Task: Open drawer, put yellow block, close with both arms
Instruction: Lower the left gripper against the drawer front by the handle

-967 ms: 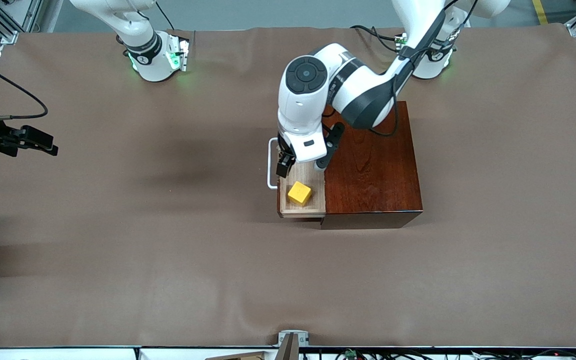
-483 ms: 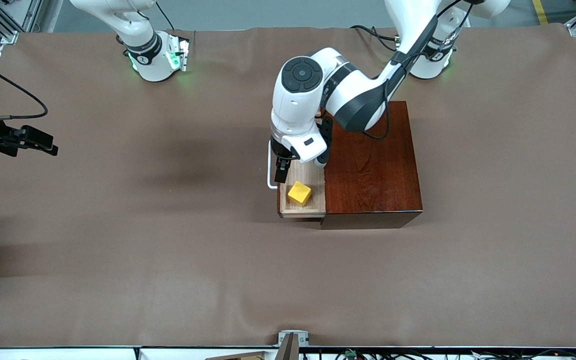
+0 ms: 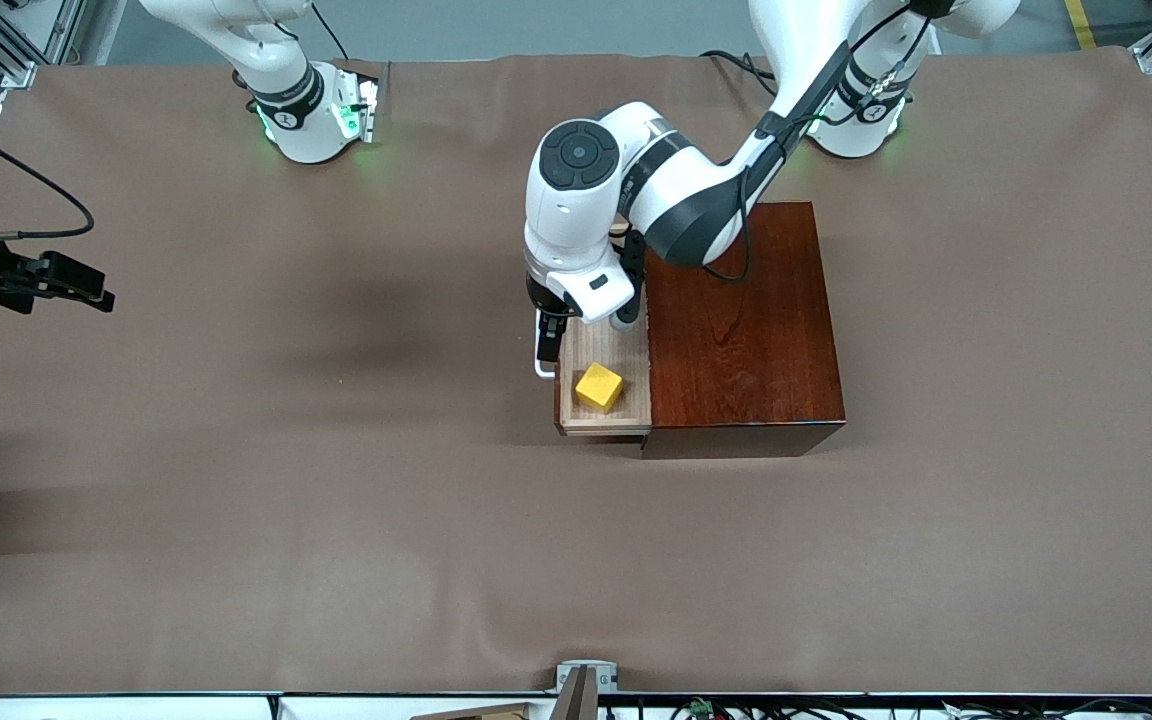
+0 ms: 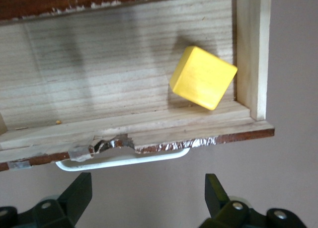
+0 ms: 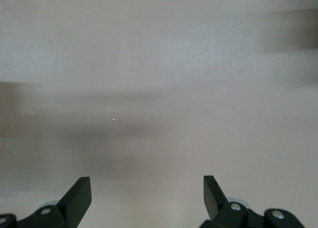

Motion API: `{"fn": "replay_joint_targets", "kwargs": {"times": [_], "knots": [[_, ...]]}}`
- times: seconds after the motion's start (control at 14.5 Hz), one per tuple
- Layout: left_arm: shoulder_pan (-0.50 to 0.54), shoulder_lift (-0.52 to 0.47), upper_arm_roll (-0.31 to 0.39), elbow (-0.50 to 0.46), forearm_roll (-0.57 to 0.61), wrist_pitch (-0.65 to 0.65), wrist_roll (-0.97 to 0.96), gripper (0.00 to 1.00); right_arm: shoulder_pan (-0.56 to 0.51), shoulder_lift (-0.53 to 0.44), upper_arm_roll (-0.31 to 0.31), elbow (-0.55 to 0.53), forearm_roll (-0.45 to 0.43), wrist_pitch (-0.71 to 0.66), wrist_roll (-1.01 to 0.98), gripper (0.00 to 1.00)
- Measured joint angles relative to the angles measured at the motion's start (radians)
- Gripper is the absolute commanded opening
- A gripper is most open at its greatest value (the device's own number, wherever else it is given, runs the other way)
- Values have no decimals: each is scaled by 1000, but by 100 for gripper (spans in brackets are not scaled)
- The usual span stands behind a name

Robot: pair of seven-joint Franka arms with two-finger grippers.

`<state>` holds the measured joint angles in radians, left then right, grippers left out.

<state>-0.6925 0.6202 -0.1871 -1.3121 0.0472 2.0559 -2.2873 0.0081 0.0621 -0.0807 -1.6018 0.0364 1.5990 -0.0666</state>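
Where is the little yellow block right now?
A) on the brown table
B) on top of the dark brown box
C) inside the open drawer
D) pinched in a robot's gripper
C: the yellow block lies on the light wood floor of the pulled-out drawer, and the open left gripper holds nothing.

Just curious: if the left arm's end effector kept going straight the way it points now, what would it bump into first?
Probably the drawer's white handle or the brown table cover beside it; the open left end effector points just outside it. Depth is unclear.
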Motion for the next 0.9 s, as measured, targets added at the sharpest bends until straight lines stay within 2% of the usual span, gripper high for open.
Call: {"fn": "replay_joint_targets", "kwargs": {"times": [0.48,0.9], "knots": [[-46,41,-1,2,-2,42,-33,100,-1,0,-3,0,0,-2,0,100],[-48,77,5,2,-83,42,-37,100,-1,0,0,0,0,-4,0,100]]}}
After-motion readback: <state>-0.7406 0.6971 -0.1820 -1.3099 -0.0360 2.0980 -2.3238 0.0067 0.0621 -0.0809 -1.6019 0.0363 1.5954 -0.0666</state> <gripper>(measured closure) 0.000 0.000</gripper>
